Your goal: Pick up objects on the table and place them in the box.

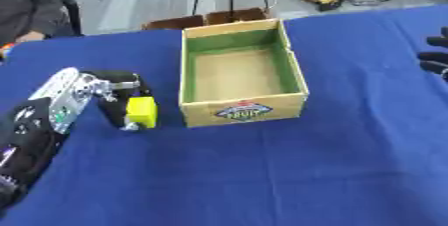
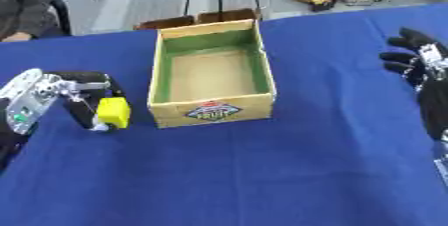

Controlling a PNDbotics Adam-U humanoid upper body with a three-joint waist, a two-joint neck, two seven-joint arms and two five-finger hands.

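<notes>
A blue cloth-covered tabletop (image 1: 262, 170) carries an open cardboard box with a green-lined inside (image 1: 241, 110), standing near its middle.

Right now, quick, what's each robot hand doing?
Left hand: closed around the yellow block, beside the cardboard box.
Right hand: open, holding nothing, at the right edge.

box (image 1: 242, 112): matt cardboard | table (image 1: 262, 180): blue cloth | yellow block (image 1: 142, 112): smooth, perhaps plastic

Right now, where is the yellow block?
The yellow block is in the left hand, on the robot's left, just left of the cardboard box and near its front corner.
</notes>
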